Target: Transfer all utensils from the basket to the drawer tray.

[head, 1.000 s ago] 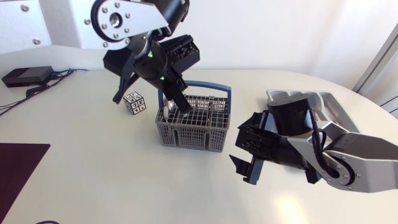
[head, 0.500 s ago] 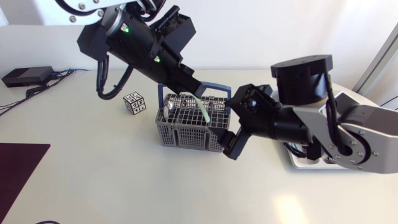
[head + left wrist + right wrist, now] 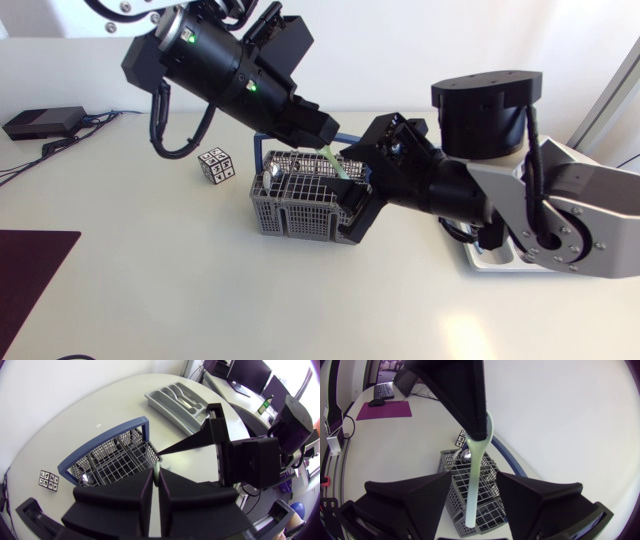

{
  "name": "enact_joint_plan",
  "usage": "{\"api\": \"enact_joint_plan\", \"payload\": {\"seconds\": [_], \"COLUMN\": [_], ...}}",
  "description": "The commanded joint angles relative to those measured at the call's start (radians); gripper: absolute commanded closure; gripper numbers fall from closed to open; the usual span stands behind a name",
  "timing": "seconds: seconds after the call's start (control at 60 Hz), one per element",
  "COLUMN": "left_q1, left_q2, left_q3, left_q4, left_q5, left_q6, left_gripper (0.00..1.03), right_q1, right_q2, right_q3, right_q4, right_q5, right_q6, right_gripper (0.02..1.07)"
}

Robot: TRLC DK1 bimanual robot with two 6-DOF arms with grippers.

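Observation:
My left gripper [image 3: 322, 140] is shut on a pale green utensil [image 3: 333, 163] and holds it hanging above the grey wire basket [image 3: 300, 205]. My right gripper [image 3: 355, 205] is at the basket's right end. In the right wrist view the green utensil [image 3: 476, 475] hangs from the left gripper [image 3: 475, 425] between my right gripper's [image 3: 473, 480] open fingers, with a gap on each side. The left wrist view shows the left gripper [image 3: 156, 471] pinching the utensil's end [image 3: 157, 468] over the basket [image 3: 107, 455]. The grey drawer tray [image 3: 180, 402] lies beyond it, partly hidden by my right arm in the head view [image 3: 490, 255].
A metal spoon [image 3: 466, 455] still stands in the basket. A black-and-white marker cube [image 3: 216, 164] sits left of the basket. A flat black box [image 3: 42, 122] lies at the far left and a dark mat [image 3: 25, 270] at the left front edge.
The left arm lifted the green utensil out of the basket and carried it right. The right arm swung in from the front right, and its fingers have narrowed around the utensil.

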Motion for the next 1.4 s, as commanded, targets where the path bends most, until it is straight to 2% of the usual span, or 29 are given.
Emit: {"api": "enact_joint_plan", "payload": {"seconds": [0.0,0.083,0.133,0.25,0.333,0.5,0.567,0.617,0.65,0.667,0.717,0.767,0.783,0.833,0.9,1.0,1.117,1.133,1.217,1.3,1.383], "left_q1": [0.011,0.016,0.017,0.03,0.031,0.034,0.033,0.033,0.031,0.033,0.037,0.04,0.051,0.057,0.083,0.126,0.172,0.182,0.22,0.251,0.266], "left_q2": [-0.025,-0.026,-0.03,-0.033,-0.034,-0.04,-0.042,-0.043,-0.045,-0.048,-0.054,-0.062,-0.071,-0.072,-0.083,-0.091,-0.095,-0.099,-0.117,-0.157,-0.178], "left_q3": [0.004,-0.006,-0.009,-0.009,-0.013,-0.016,-0.018,-0.018,-0.016,-0.01,0.002,0.008,0.016,0.044,0.068,0.083,0.067,0.053,0.004,-0.081,-0.139], "left_q4": [0.008,0.01,0.01,0.011,0.013,0.017,0.017,0.019,0.022,0.025,0.037,0.059,0.096,0.122,0.148,0.183,0.195,0.195,0.218,0.258,0.293], "left_q5": [0.014,0.026,0.035,0.06,0.078,0.081,0.083,0.083,0.086,0.088,0.088,0.088,0.088,0.088,0.086,0.071,0.045,0.035,0.017,-0.004,-0.026], "left_q6": [-0.03,-0.03,-0.031,-0.038,-0.038,-0.038,-0.038,-0.038,-0.038,-0.038,-0.038,-0.038,-0.039,-0.042,-0.041,-0.03,0.013,0.039,0.065,0.119,0.154], "left_gripper": [1.0,1.0,1.0,1.0,1.0,0.99,0.93,0.84,0.75,0.65,0.49,0.39,0.31,0.2,0.14,0.1,0.09,0.09,0.09,0.09,0.09], "right_q1": [0.01,0.013,0.012,0.01,0.01,0.009,0.009,0.009,0.009,0.009,0.006,0.004,0.003,-0.002,-0.016,-0.065,-0.197,-0.252,-0.402,-0.617,-0.761], "right_q2": [0.025,0.031,0.041,0.051,0.051,0.053,0.051,0.051,0.051,0.051,0.051,0.051,0.051,0.048,0.039,0.016,-0.009,-0.015,-0.035,-0.033,0.002], "right_q3": [0.033,0.037,0.043,0.053,0.051,0.048,0.046,0.046,0.046,0.046,0.048,0.048,0.046,0.043,0.031,0.011,-0.004,-0.006,-0.01,0.014,0.034], "right_q4": [0.011,0.011,0.011,-0.003,-0.004,-0.023,-0.026,-0.032,-0.039,-0.046,-0.056,-0.069,-0.075,-0.09,-0.104,-0.167,-0.256,-0.292,-0.374,-0.585,-0.719], "right_q5": [0.012,0.023,0.026,0.011,-0.004,-0.02,-0.023,-0.03,-0.035,-0.043,-0.055,-0.067,-0.073,-0.092,-0.11,-0.192,-0.316,-0.359,-0.449,-0.566,-0.59], "right_q6": [0.029,0.027,0.029,0.027,0.027,0.029,0.027,0.029,0.029,0.029,0.029,0.029,0.027,0.025,0.016,-0.028,-0.109,-0.152,-0.272,-0.547,-0.766], "right_gripper": [0.67,0.83,0.85,0.96,1.01,1.01,1.01,1.01,1.01,1.01,1.01,1.01,1.01,1.01,1.01,1.01,1.01,1.01,1.01,1.01,1.01]}}
